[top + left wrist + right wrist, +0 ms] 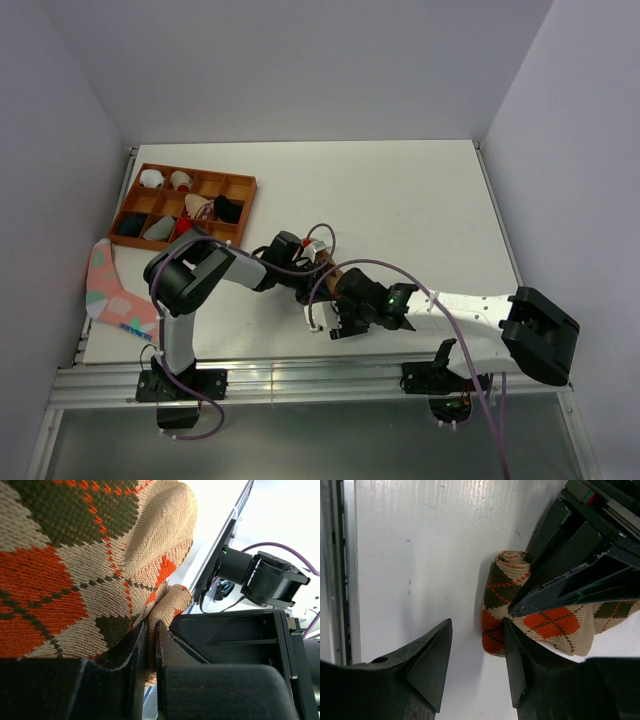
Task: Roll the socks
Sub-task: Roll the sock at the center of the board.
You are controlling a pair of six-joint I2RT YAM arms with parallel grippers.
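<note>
Left gripper (pixel 151 632) was noted clamped on the argyle sock (pixel 496 597); right gripper (pixel 476 627) was seen part open. Unrolling was judged likely if the clamp were loosened.

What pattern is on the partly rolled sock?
The sock is tan argyle with orange and olive diamonds, clearest in the left wrist view.
</note>
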